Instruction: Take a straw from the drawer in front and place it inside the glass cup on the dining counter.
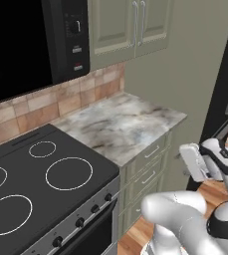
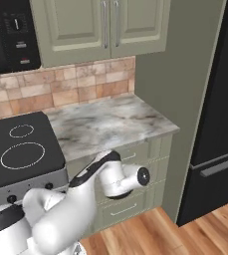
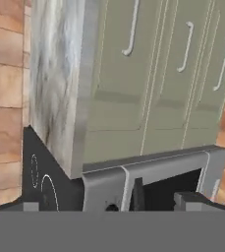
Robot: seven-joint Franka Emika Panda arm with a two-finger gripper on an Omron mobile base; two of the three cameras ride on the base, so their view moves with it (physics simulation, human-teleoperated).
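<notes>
Presently gripper (image 3: 109, 204) wide, empty.

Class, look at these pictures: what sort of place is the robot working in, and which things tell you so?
A home kitchen, most likely. A black cooktop with ring burners sits beside a marble worktop with a tan tile backsplash, and sage-green drawers stack below it.

- Marble worktop (image 1: 123, 124), grey-white, veined, set in a corner.
- Tan tile backsplash (image 2: 60, 92) behind it.
- Black cooktop (image 1: 41, 182) with white ring burners; knobs along its front.
- Black microwave (image 1: 31, 42) above the cooktop.
- Sage-green wall cabinets (image 2: 103, 30), silver handles.
- Black refrigerator (image 2: 217, 124) at right.
- Wood plank floor (image 2: 185, 236).
</notes>
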